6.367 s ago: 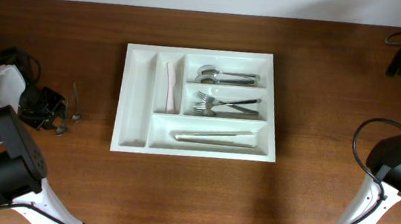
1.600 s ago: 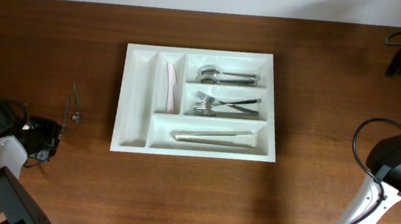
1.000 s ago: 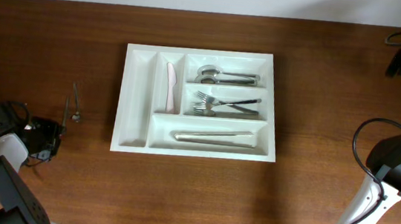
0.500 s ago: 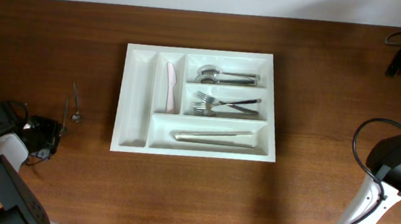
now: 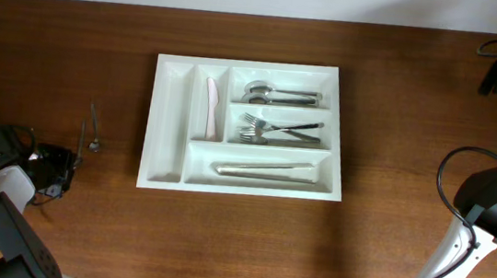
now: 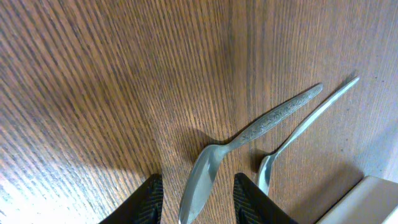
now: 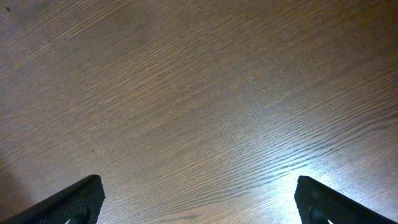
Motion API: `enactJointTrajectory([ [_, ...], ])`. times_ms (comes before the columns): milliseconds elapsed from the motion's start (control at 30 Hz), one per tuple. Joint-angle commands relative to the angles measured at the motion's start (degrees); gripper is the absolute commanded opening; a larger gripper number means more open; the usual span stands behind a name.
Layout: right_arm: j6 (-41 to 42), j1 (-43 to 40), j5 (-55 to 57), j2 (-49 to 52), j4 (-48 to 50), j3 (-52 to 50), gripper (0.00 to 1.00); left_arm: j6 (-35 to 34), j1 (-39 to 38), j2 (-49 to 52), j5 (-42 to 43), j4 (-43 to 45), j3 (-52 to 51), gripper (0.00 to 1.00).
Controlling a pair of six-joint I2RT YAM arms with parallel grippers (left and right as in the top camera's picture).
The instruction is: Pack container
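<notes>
At the bottom of my left wrist view, the bowls of the silver patterned-handle spoon (image 6: 261,127) and the slim plain silver spoon (image 6: 308,121) are not wholly seen. Only a corner of the white plastic cutlery tray (image 6: 370,199) shows. Overhead, both spoons are too small to distinguish.

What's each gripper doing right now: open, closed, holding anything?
Left gripper: partly open, fingers either side of the patterned spoon bowl, not gripping it.
Right gripper: wide open, holding nothing.
</notes>
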Motion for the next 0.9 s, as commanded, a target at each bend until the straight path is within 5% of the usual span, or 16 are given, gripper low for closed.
enactJointTrajectory([
  [0,0.07,-0.42,-0.07,-2.23,0.13,-0.33,0.99,0.09,0.33,0.83,0.66,0.15,-0.48,0.39],
  [767,0.07,-0.44,-0.07,-2.23,0.13,-0.33,0.99,0.07,0.33,3.52,3.82,1.9,-0.48,0.37],
  [867,0.09,-0.44,-0.07,-2.23,0.13,-0.33,0.99,0.07,0.33,3.52,3.82,1.88,-0.48,0.27],
])
